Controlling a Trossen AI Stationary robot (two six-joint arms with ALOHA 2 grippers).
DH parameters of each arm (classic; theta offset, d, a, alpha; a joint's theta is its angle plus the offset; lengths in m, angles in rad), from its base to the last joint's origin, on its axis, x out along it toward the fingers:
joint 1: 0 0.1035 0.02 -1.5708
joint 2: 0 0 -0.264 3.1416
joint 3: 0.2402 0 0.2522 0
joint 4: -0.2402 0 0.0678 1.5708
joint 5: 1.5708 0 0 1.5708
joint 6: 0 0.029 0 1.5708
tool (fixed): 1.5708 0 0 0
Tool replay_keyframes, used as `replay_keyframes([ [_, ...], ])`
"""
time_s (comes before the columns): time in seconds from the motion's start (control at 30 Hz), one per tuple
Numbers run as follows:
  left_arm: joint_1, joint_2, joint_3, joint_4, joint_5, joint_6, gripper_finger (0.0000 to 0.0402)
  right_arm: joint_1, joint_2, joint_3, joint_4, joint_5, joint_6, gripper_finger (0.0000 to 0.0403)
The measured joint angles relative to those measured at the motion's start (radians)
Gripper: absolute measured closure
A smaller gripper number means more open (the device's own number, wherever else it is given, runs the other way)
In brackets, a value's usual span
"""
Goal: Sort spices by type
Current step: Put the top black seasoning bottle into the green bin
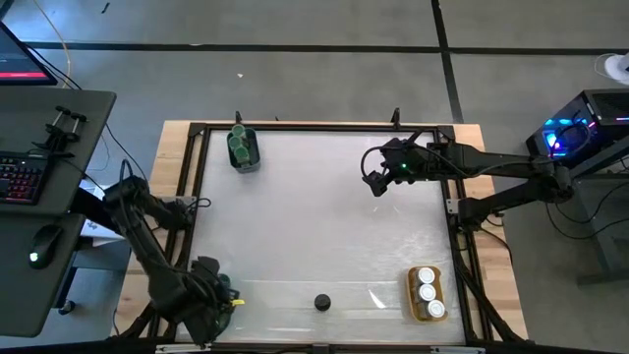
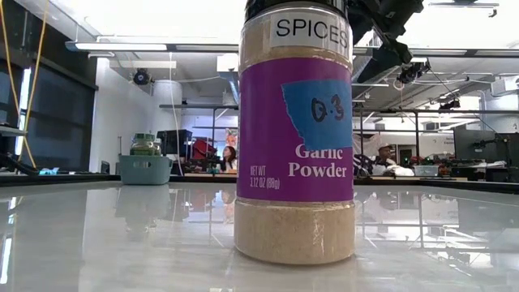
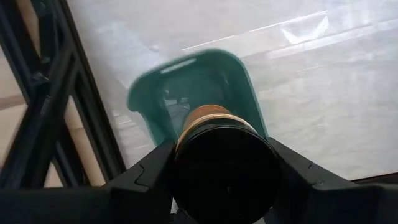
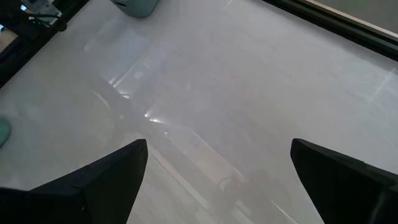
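My left gripper (image 1: 218, 295) is at the table's near left corner, shut on a black-lidded spice jar (image 3: 225, 177) above a teal tray (image 3: 147, 102). In the high view my arm hides that tray. Another black-lidded jar (image 1: 322, 302), labelled Garlic Powder (image 2: 296, 138), stands upright on its base near the near edge. Green-lidded jars (image 1: 239, 143) stand in a teal tray (image 1: 248, 163) at the far left. White-lidded jars (image 1: 427, 285) sit in an orange tray (image 1: 430, 313) at the near right. My right gripper (image 1: 376, 185) (image 4: 217, 180) hangs open over bare table, right of centre. My left gripper pinches the black-lidded jar between its two fingers (image 3: 149, 180), one on each side of the jar's upper part by the lid (image 3: 205, 124). The fingers come from above, pointing down. The jar is upright and lifted clear over the teal tray.
A dark metal frame (image 1: 324, 128) runs round the white table top. The wide middle of the table holds nothing. A desk with keyboard and mouse (image 1: 39, 187) stands off the table's left. People sit far off in the room (image 2: 229, 158).
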Motion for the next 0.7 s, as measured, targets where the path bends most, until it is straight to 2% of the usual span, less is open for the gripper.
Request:
replay_keyframes([
  [0.07, 0.0, 0.018, 0.0, 0.018, 0.006, 0.0, 0.023, 0.0, 0.0, 0.0, 0.001, -0.002, 0.0, 0.0011],
  [0.33, 0.0, 0.055, 0.0, 0.018, 0.018, 0.019, 0.018, 0.0, 0.0, 0.0, 0.003, -0.003, 0.0, 0.0011],
  [0.7, 0.0, 0.058, 0.0, 0.016, 0.027, 0.037, 0.0174, 0.0, 0.0, 0.0, 0.003, -0.003, 0.001, 0.0011],
])
